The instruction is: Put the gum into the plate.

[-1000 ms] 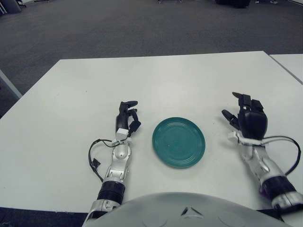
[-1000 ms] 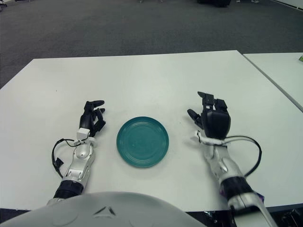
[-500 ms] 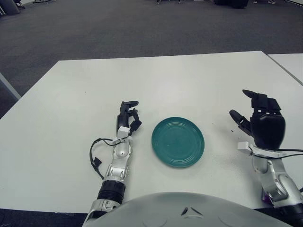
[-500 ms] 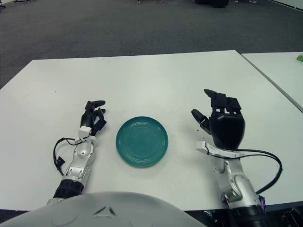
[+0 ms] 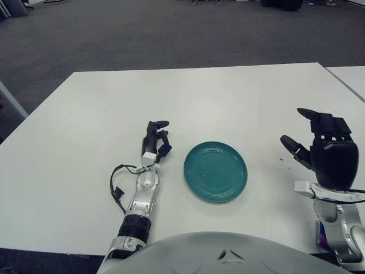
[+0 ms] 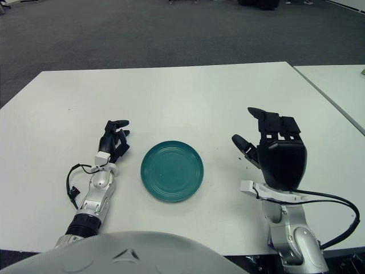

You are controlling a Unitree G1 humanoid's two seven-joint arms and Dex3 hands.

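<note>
Teal round ceramic plate sits on white bench, between both hands. Right hand raised right of it, fingers spread, empty. Left hand rests just left, fingers loosely curled, empty. Gum not visible.

My plate is teal with faint concentric rings. The surface is plain white. My right hand is black on a silver forearm; my left hand is black too.

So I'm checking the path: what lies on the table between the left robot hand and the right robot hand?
Only the green plate, empty, apart from both the left robot hand and the raised right robot hand. Both eye views show it.
</note>
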